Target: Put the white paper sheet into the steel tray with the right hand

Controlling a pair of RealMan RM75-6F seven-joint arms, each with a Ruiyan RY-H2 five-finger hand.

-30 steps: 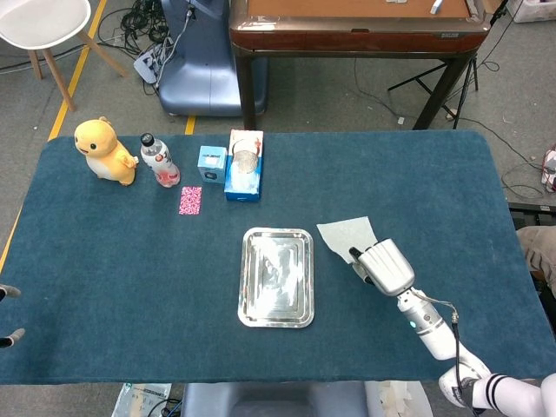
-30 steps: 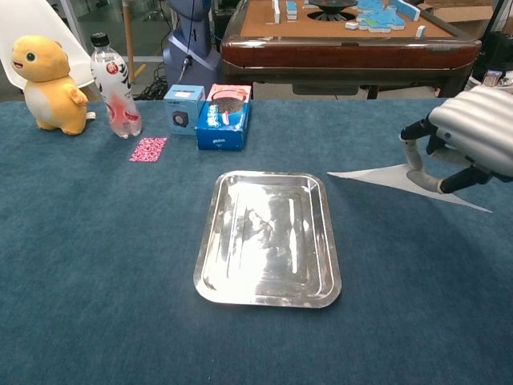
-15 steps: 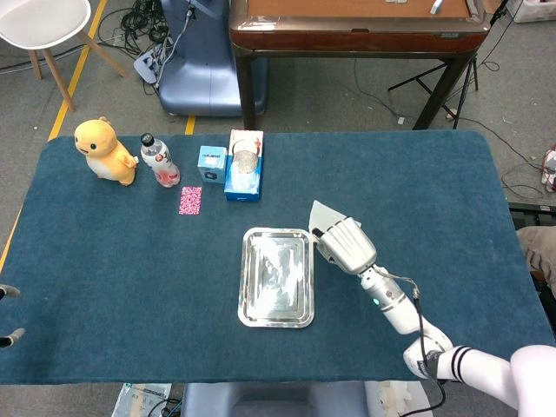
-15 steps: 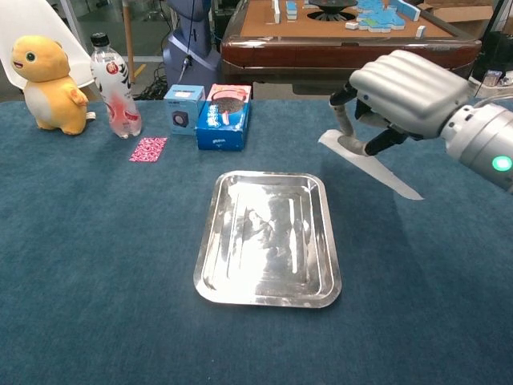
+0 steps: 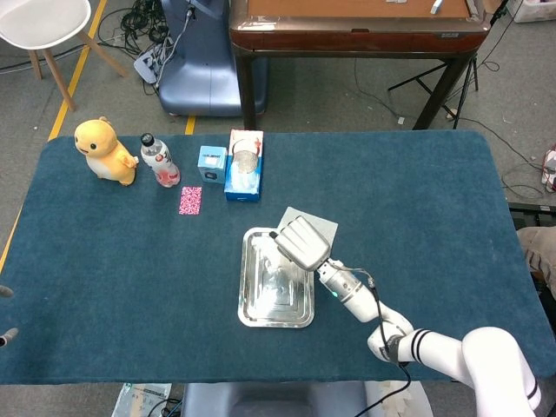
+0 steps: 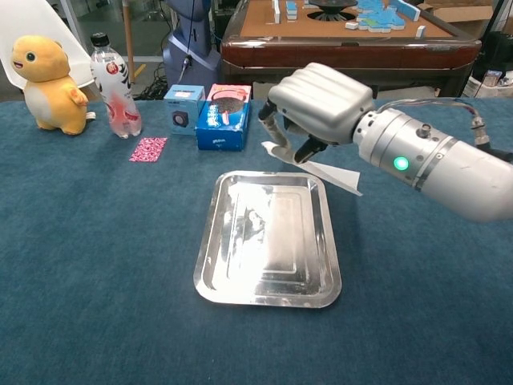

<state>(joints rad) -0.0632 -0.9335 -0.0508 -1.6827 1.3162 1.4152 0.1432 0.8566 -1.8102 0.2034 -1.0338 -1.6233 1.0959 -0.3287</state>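
Observation:
My right hand point(image 5: 300, 242) point(image 6: 319, 102) hovers over the far right part of the steel tray point(image 5: 252, 308) point(image 6: 264, 289), its fingers curled down and pinching the white paper sheet point(image 5: 315, 225) point(image 6: 330, 173). The sheet hangs lifted off the cloth and trails back to the right behind the hand, its tip past the tray's right rim. The tray lies flat and shiny at the middle of the blue table with nothing in it. Of my left hand only dark fingertips point(image 5: 7, 333) show at the left edge of the head view.
Along the far left of the table stand a yellow plush toy point(image 5: 104, 150), a small bottle point(image 5: 160, 162), a pink card point(image 5: 190, 200), a small blue box point(image 5: 211, 162) and a blue tissue box point(image 5: 244, 167). A brown table point(image 6: 345, 40) stands beyond the far edge.
My right hand has carried the paper sheet leftward from the right side of the table to above the tray's right part. The tray and other objects have not moved.

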